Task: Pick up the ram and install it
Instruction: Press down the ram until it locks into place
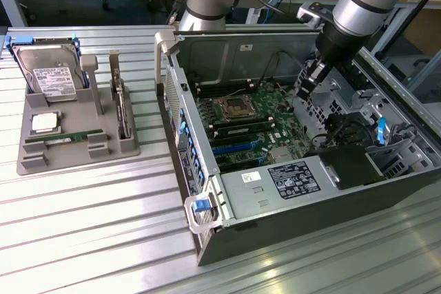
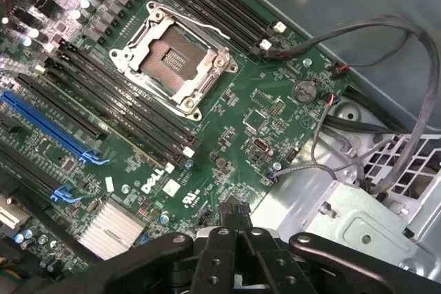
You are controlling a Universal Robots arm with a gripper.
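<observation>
The gripper hangs inside the open computer case at upper right of the exterior view, fingers drawn together, seemingly empty. The ram lies far left, on the grey tray, long axis running left-right.

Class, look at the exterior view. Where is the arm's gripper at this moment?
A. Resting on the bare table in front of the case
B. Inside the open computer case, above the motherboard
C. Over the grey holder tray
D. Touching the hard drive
B: the gripper hangs inside the open computer case, over the green motherboard, well away from the grey holder tray on the exterior view's left.
</observation>
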